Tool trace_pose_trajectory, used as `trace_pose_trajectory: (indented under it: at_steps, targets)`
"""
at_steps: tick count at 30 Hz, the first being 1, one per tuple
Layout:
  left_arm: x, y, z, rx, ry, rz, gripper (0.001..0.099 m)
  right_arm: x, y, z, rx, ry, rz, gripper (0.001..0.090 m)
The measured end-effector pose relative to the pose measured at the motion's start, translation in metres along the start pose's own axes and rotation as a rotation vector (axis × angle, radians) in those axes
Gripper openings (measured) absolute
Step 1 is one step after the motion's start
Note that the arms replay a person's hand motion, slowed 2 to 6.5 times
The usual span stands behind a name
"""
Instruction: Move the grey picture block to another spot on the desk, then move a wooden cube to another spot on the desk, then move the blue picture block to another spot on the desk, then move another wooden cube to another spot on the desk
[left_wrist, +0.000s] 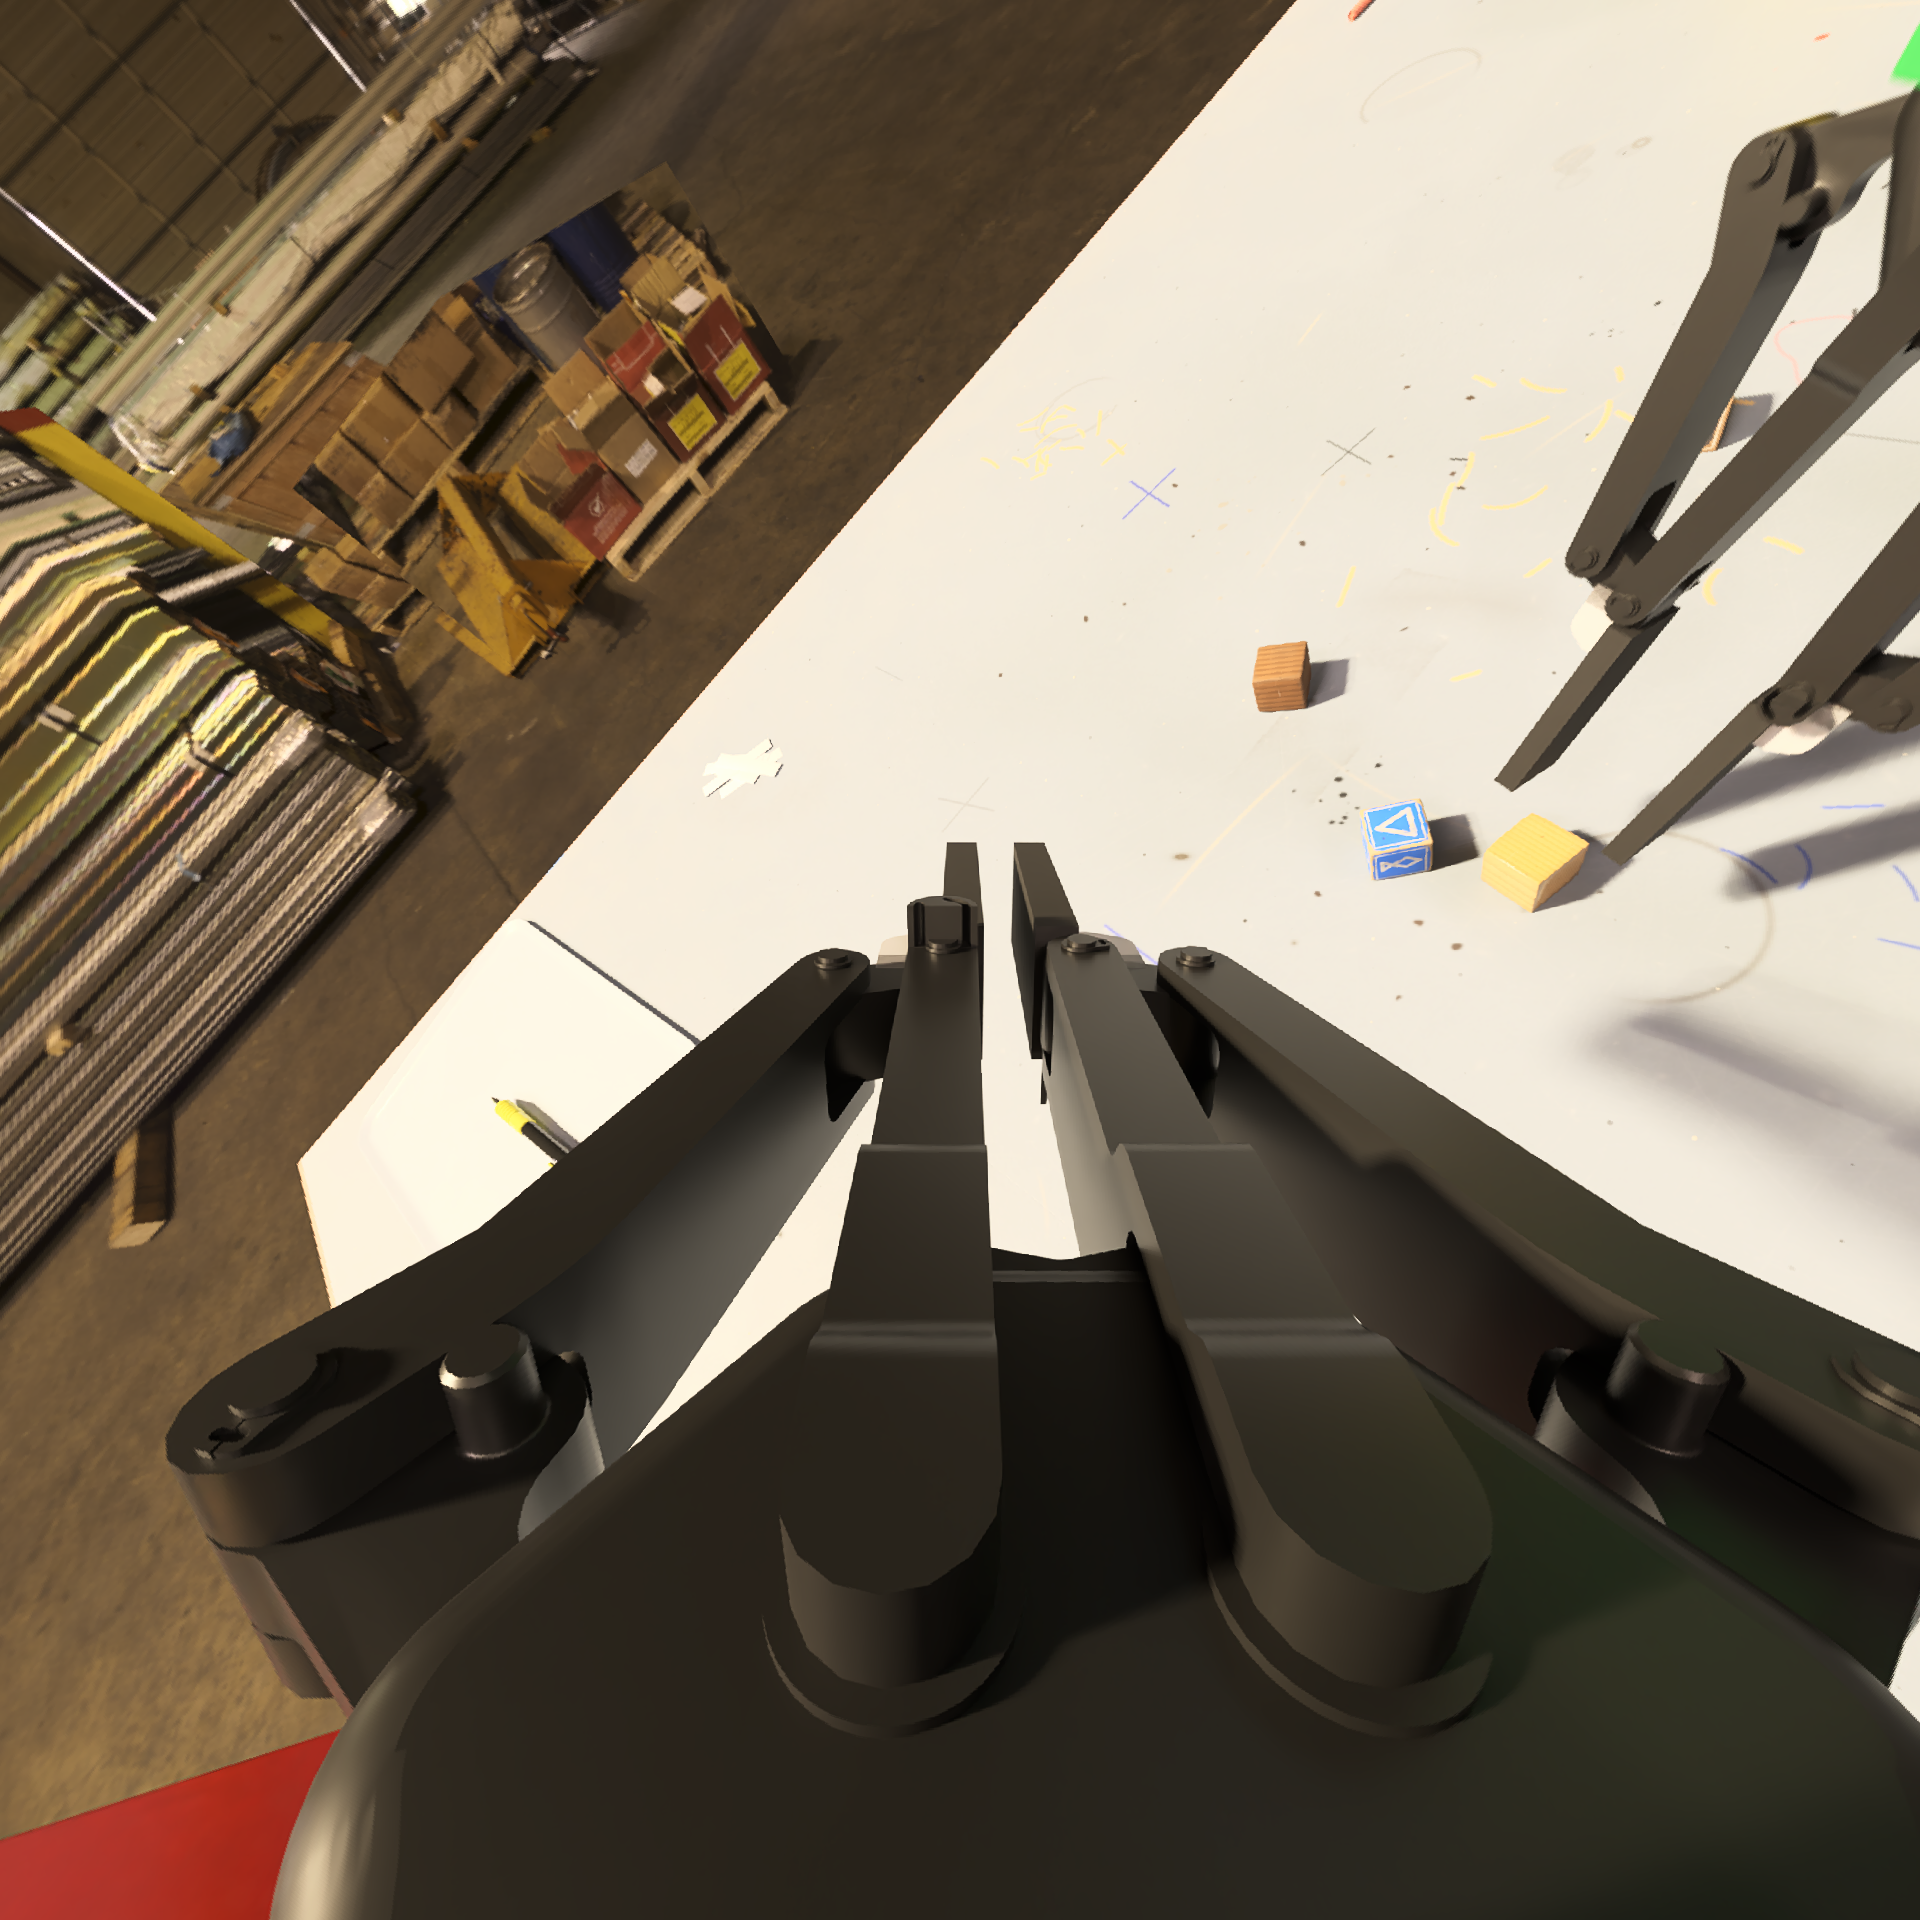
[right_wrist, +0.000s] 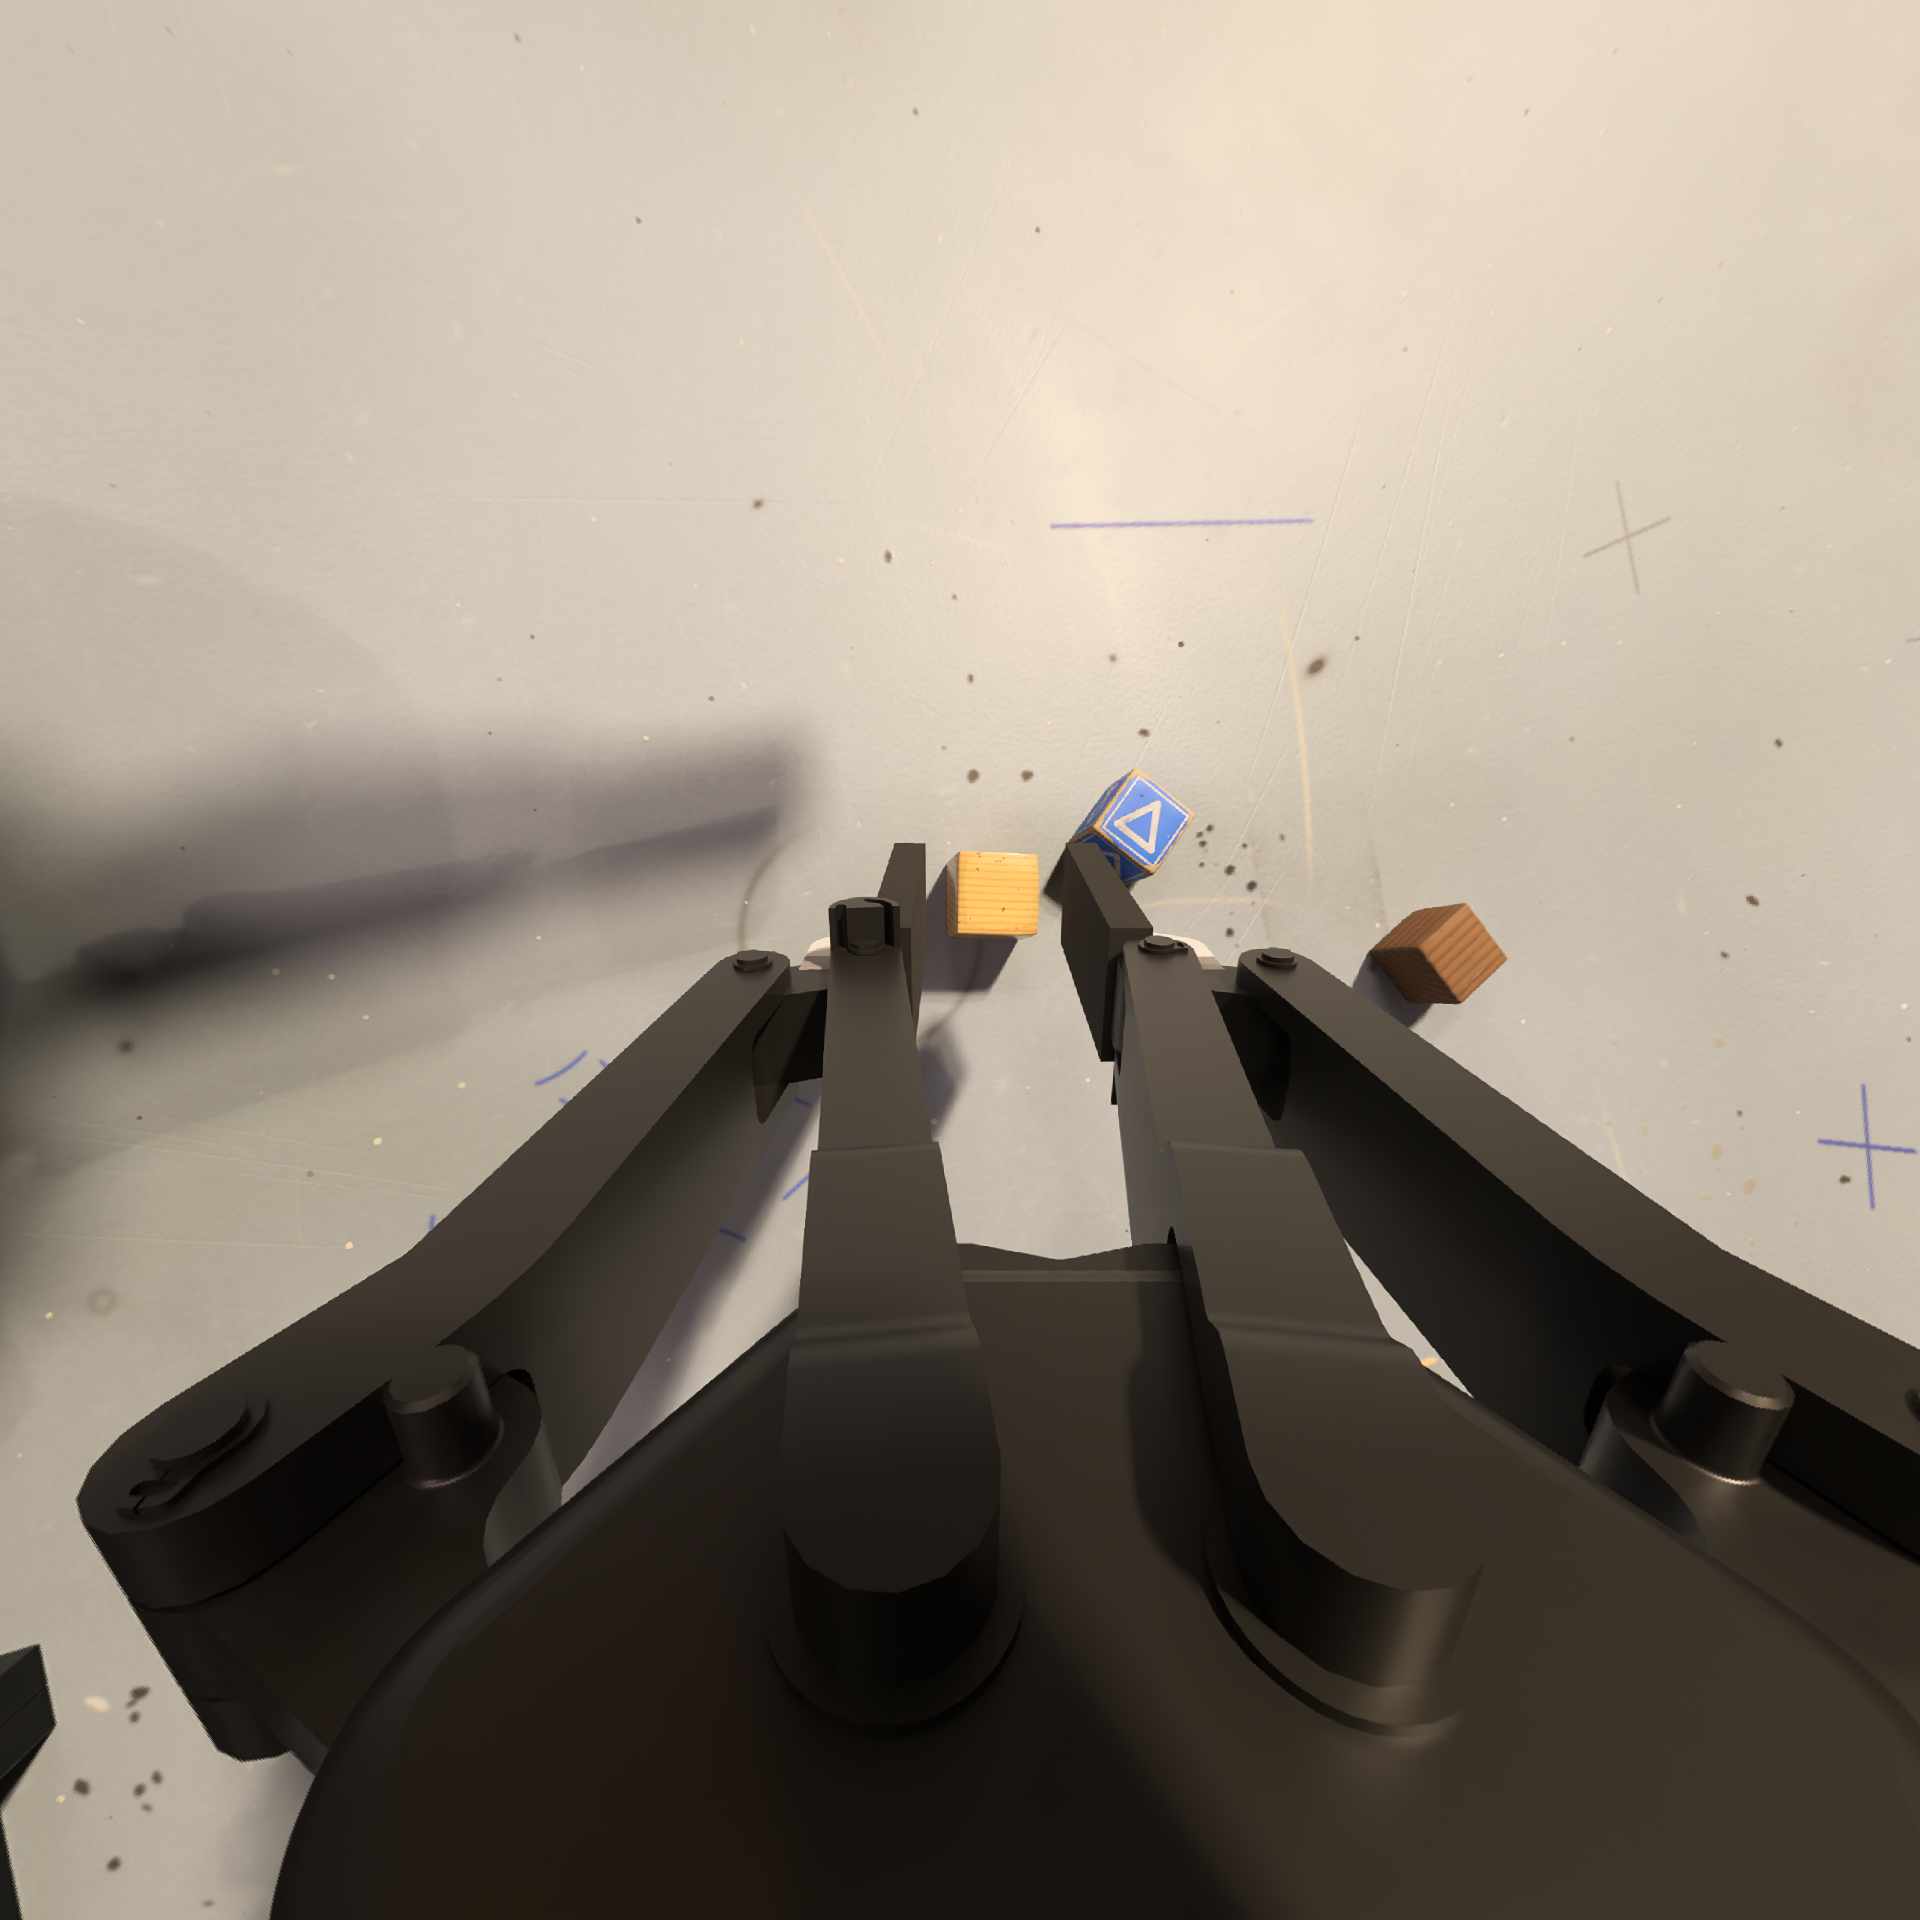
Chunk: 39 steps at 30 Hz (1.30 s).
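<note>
In the right wrist view my right gripper (right_wrist: 992, 864) is open, with one fingertip on each side of a pale yellow wooden cube (right_wrist: 992, 894) on the desk and small gaps between them. The blue picture block (right_wrist: 1138, 826) sits just beyond the right fingertip, and a brown wooden cube (right_wrist: 1439, 951) lies farther right. The left wrist view shows the right gripper (left_wrist: 1558, 821) over the yellow cube (left_wrist: 1532, 860), with the blue block (left_wrist: 1397, 840) and the brown cube (left_wrist: 1281, 675) off to its left. My left gripper (left_wrist: 995, 862) is shut and empty above the desk. I do not clearly see the grey picture block.
The pale desk (left_wrist: 1143, 623) has its edge running diagonally at left, with warehouse floor beyond. A white board (left_wrist: 499, 1039) with a yellow-black pen (left_wrist: 530, 1127) lies near my left gripper. A small object (left_wrist: 1730, 421) is partly hidden behind the right gripper's fingers.
</note>
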<state>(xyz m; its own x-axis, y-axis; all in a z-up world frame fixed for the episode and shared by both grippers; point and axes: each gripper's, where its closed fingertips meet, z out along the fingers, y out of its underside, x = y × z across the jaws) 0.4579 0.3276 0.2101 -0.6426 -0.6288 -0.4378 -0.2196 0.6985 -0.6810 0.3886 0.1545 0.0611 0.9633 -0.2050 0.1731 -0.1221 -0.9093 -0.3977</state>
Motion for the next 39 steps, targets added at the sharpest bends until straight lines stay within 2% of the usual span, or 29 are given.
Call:
trace_pose_trajectory:
  at_steps: [7, 15, 26, 39]
  targets:
    - [0.000, 0.000, -0.001, 0.002, 0.000, -0.001, 0.0093, -0.001, 0.004, 0.019, -0.053, -0.001, 0.014, 0.0357]
    - [0.000, 0.000, 0.000, 0.001, 0.004, 0.000, 0.0093, 0.002, 0.010, 0.030, -0.086, -0.002, 0.036, 0.0354]
    - [0.001, 0.000, 0.001, -0.004, 0.004, 0.007, 0.0094, 0.001, 0.013, 0.036, -0.105, -0.013, 0.022, 0.0264]
    - [0.001, 0.001, 0.001, -0.006, 0.008, 0.009, 0.0094, -0.002, 0.011, 0.031, -0.100, -0.031, 0.042, 0.0262]
